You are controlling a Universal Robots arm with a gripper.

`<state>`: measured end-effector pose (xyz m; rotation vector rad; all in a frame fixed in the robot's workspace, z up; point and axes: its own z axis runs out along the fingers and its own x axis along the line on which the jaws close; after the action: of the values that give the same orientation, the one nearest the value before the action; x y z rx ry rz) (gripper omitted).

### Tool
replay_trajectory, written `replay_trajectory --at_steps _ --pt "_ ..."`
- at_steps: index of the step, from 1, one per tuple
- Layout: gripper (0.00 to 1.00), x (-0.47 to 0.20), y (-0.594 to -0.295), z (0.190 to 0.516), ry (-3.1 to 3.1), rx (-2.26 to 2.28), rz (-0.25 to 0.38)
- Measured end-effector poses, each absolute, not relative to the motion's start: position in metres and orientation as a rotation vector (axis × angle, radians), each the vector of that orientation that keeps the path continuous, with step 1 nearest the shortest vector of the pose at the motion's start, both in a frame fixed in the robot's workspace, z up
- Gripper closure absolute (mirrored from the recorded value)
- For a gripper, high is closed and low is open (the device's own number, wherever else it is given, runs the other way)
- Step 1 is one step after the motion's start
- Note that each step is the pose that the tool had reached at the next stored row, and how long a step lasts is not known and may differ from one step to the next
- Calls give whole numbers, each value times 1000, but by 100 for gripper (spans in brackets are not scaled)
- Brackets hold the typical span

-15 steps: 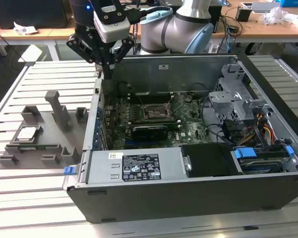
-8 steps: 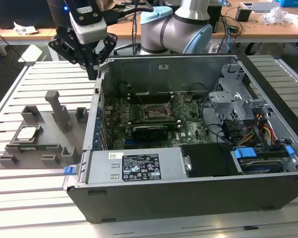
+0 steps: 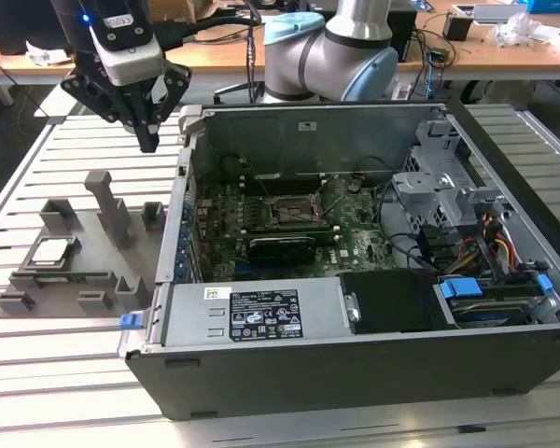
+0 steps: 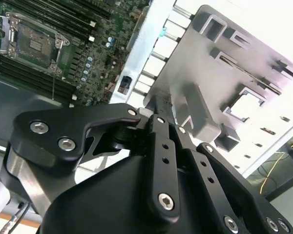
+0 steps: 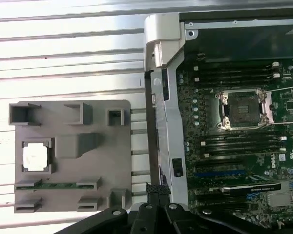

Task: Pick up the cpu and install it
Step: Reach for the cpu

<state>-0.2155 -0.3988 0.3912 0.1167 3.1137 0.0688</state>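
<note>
I am hovering my gripper [image 3: 148, 140], fingers pressed together on nothing, over the narrow strip of bench [image 3: 75, 373] between the grey fixture tray [image 3: 93, 275] and the computer case's [image 3: 355, 373] side wall. The cpu [image 3: 54, 250] is lying flat in a pocket by the tray's edge on the exterior view's left, its square silver top glaring pale. My own linkages are covering part of the tray in the second wrist view.

A robotics lab: 1 industrial arm [image 3: 331, 56] stands at 12 o'clock behind an opened computer case [image 3: 373, 383] on a slatted metal bench [image 3: 56, 373], with cable-strewn wooden desks [image 3: 467, 54] beyond and a grey fixture tray [image 3: 89, 245] at 9 o'clock.
</note>
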Motion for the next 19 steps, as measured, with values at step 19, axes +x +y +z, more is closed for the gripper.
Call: replay_trajectory --at_steps 19 --pt "89 -268 -399 389 3114 117 69"
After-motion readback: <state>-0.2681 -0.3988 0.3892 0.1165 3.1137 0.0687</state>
